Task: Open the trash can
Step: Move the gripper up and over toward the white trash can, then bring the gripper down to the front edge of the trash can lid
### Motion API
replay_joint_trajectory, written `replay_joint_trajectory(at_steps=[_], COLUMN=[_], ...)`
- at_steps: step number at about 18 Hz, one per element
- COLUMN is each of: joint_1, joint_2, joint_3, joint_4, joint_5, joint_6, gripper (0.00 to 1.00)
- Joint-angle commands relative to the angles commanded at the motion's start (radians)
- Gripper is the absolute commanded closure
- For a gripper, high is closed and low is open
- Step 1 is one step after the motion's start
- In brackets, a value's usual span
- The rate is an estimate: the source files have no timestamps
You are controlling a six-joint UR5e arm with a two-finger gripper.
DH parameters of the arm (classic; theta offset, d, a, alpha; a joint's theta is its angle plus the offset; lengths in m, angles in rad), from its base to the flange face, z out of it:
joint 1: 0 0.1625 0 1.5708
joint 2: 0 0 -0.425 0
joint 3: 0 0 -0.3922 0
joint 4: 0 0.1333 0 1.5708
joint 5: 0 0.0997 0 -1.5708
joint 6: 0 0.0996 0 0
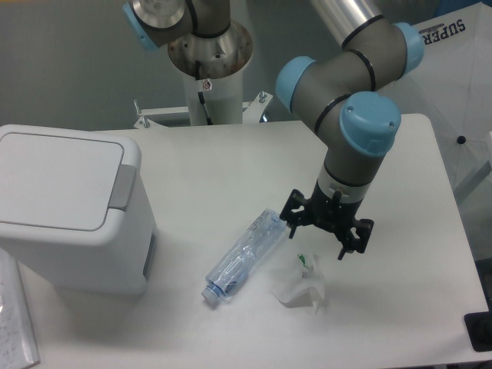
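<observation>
**A:** Where's the black two-finger gripper [324, 234] right now?

**B:** Hanging well above the white table [231, 165], fingers spread apart with nothing between them. Just below it, toward seven o'clock, lies a crumpled white paper scrap [301, 286]; at about nine o'clock from the fingers is a clear plastic bottle [244, 254] lying on its side.

**A:** And the bin?

**B:** The large boxy white plastic trash can [71, 207] stands well apart, far out at nine o'clock by the table's left edge, lid shut flat.

**A:** How would you expect it to handle?

**B:** Stiff, smooth plastic, probably light for its bulk (it could slide or tip if shoved sideways). The walls are far too wide for those fingers and likely slippery. I'd go for the grey rectangular tab [121, 185] on the lid's right rim: press or lift there, moving gently so the body stays put.

**A:** Progress?

**B:** Not yet started on the lid, I'd judge.
</observation>
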Motion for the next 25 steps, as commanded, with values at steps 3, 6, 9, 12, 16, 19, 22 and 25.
replay_joint_trajectory(at_steps=[3,6,9,12,16,19,22,25], joint_1=[-0.003,-0.003,-0.018,-0.064,-0.130,-0.149,-0.159,-0.166], joint_2=[0.069,0.110,0.161,0.187,0.216,0.239,0.258,0.282], joint_3=[-0.069,-0.098,-0.104,-0.101,-0.104,-0.106,-0.110,-0.158], joint_4=[0.008,0.023,0.034,0.078,0.087,0.089,0.087,0.090], joint_5=[-0.089,-0.160,-0.204,-0.236,-0.279,-0.315,-0.319,-0.315], joint_6=[-0.008,-0.012,-0.090,-0.199,-0.273,-0.321,-0.338,-0.330], gripper=[0.00,0.00,0.00,0.00,0.00,0.00,0.00,0.00])
